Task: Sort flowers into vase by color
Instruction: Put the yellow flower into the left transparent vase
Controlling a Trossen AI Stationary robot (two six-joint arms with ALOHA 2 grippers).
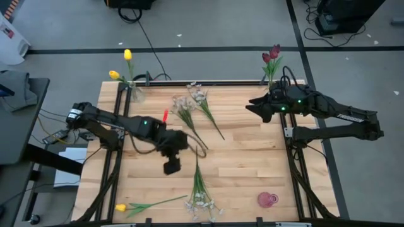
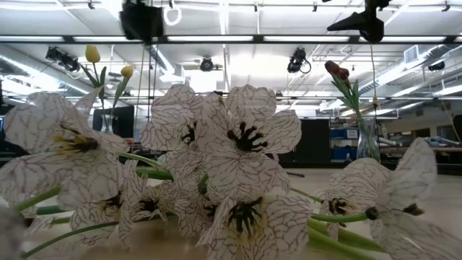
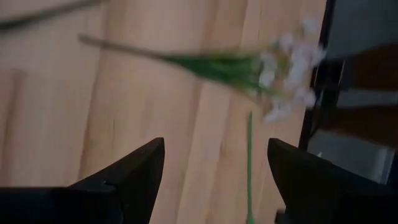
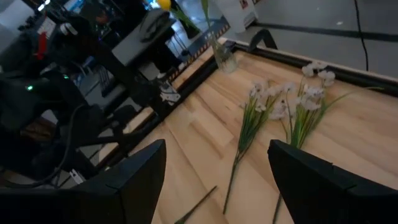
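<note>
High view, flowers: white spray (image 1: pixel 199 189) lay near table's (image 1: pixel 240 157) front edge, yellow tulip (image 1: pixel 140 205) beside it.
Left gripper (image 1: pixel 173 160): hovered above spray's stem, jaws wide, empty.
Right gripper (image 1: pixel 254 105): waited by red tulips (image 1: pixel 272 55), jaws wide.
Advice: centre on stem before closing.

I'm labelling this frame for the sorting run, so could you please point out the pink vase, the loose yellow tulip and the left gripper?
pink vase (image 1: pixel 267 200), high view, on its round body.
loose yellow tulip (image 1: pixel 120 207), high view, on its yellow head.
left gripper (image 1: pixel 172 165), high view, between its fingertips.
</note>
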